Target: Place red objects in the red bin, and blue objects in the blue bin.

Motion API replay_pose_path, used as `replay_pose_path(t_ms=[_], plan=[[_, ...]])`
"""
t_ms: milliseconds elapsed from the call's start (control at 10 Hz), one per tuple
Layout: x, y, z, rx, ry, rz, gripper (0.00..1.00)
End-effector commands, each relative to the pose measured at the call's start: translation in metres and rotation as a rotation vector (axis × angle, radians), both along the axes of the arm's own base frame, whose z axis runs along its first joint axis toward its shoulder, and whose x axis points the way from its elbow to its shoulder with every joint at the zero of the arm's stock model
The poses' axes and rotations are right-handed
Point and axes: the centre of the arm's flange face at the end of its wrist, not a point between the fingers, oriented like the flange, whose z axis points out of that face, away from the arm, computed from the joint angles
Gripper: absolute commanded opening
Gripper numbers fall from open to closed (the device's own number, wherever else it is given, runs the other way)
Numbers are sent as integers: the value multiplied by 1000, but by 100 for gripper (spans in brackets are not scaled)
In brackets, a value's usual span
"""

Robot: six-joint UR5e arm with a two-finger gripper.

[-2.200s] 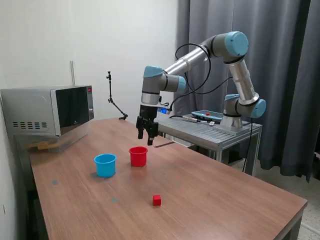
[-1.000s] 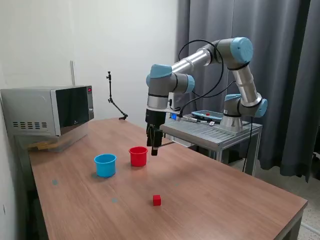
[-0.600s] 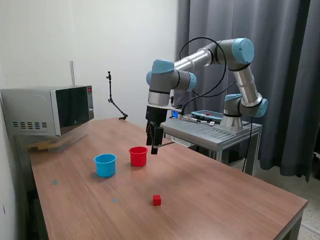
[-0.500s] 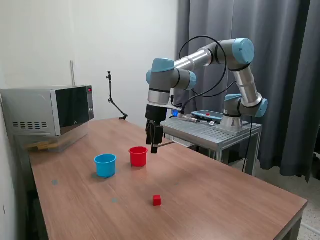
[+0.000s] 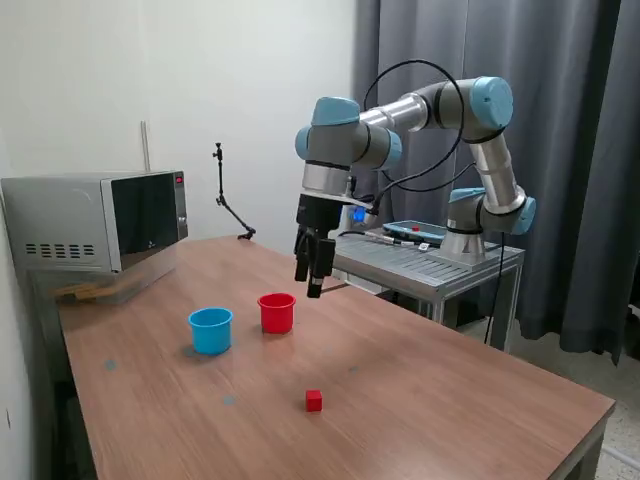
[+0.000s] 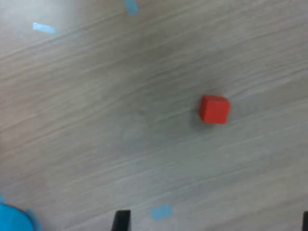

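Gripper (image 5: 314,277): now risen and shifted toward the exterior view's right, clear of the red bin (image 5: 277,312); jaws apart, empty. Red cube (image 5: 314,400): loose on table (image 5: 450,400), nearer than both cups. Blue bin (image 5: 210,330): left of red. Likely next pick: that cube.

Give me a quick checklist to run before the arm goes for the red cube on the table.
1. Pincer carries nothing: ok; the wrist view shows only bare table between its fingertips.
2. Pincer open: ok, fingertips sit far apart in the wrist view.
3. Red cube free to grasp: ok, it lies alone on the table.
4. Pincer over the cube: not ok, it hangs beside the red cup.
5. Red cup upright: ok.
6. Blue cup upright: ok.
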Motion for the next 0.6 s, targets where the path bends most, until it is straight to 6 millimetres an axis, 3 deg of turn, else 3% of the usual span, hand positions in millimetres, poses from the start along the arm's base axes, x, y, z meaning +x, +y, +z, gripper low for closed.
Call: replay_pose_path(t_ms=[0, 500], plan=[[2, -15, 1, -7, -8, -11, 100], [-5, -40, -39, -12, -46, -41, 100]])
